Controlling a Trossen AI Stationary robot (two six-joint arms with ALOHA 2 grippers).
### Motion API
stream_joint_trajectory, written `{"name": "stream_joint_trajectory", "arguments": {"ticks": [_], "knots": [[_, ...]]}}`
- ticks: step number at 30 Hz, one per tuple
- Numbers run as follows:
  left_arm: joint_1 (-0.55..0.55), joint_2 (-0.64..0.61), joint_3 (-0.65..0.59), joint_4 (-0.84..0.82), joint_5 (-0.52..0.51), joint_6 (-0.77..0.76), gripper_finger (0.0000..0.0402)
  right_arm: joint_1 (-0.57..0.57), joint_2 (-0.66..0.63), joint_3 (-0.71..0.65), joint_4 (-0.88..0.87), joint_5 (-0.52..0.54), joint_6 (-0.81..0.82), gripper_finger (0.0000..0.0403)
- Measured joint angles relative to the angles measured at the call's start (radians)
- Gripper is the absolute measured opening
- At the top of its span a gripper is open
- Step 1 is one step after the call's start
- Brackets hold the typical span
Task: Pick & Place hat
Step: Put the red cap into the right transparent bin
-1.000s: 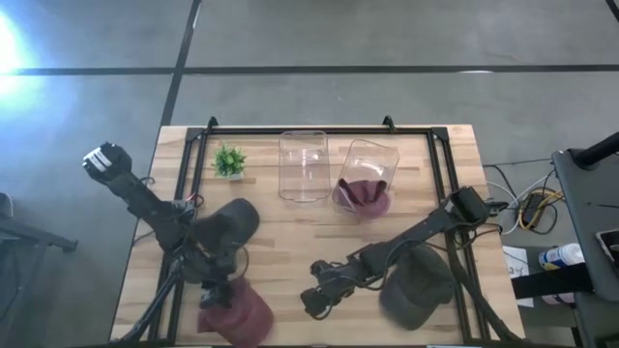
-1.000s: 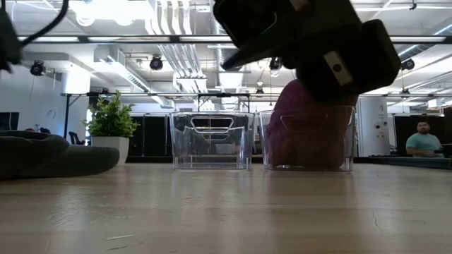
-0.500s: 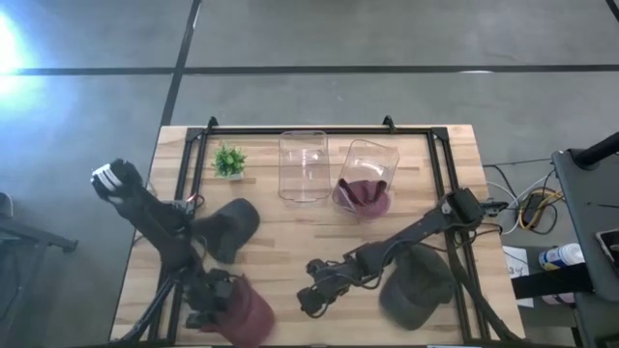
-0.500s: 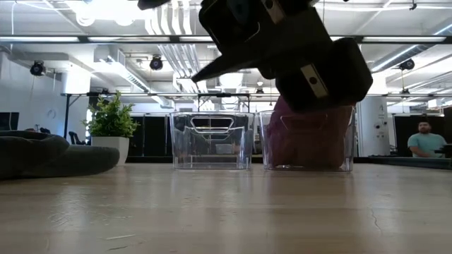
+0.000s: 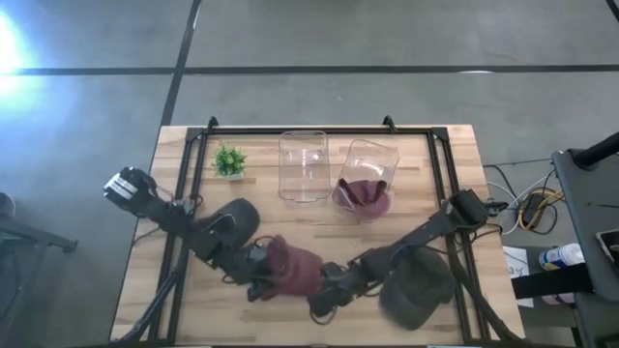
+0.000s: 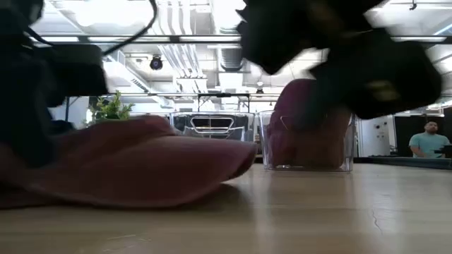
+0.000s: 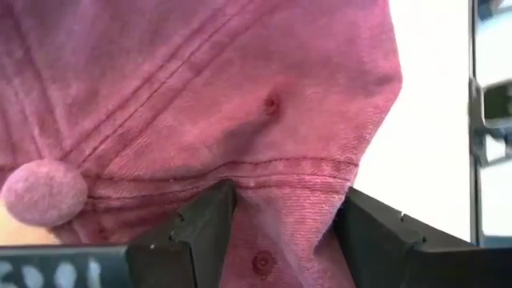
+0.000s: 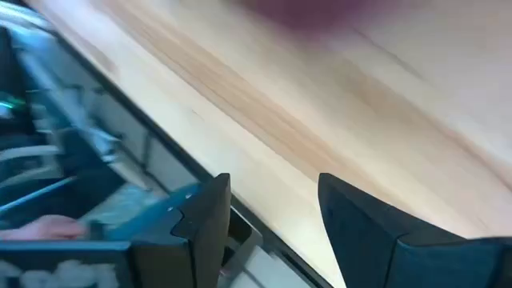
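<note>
Now maroon hat (image 5: 293,268) between left gripper (image 5: 263,280) jaws.

Left arm runs in from the left edge of the overhead frame down toward bottom center, and the left gripper (image 5: 263,280) sits low at the table with its fingers (image 7: 200,228) half open, cloth bunched between them. Right arm comes from the right side and stretches diagonally down-left, so the right gripper (image 5: 324,298) ends up just right of the left one, near bottom center. Its jaws are parted with nothing between them, fingers (image 8: 204,216) angled down at the tabletop.
</note>
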Motion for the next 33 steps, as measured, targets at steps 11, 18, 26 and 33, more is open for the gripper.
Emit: {"name": "stream_joint_trajectory", "arguments": {"ticks": [11,18,26,33], "knots": [[-0.033,-0.015,-0.002,0.038,0.079,0.087,0.021,0.038,-0.009,-0.027,-0.03,0.292,0.076,0.0185],[-0.042,-0.015,-0.002,0.056,0.079,0.041,0.021,0.033,-0.001,-0.169,0.253,0.343,0.174,0.0185],[-0.042,-0.012,0.026,0.053,0.08,0.12,0.021,0.007,0.0,-0.268,0.5,0.441,0.149,0.0185],[-0.017,-0.01,0.054,0.043,0.041,0.225,0.0211,-0.034,0.0,-0.2,0.502,0.355,-0.127,0.0147]]}}
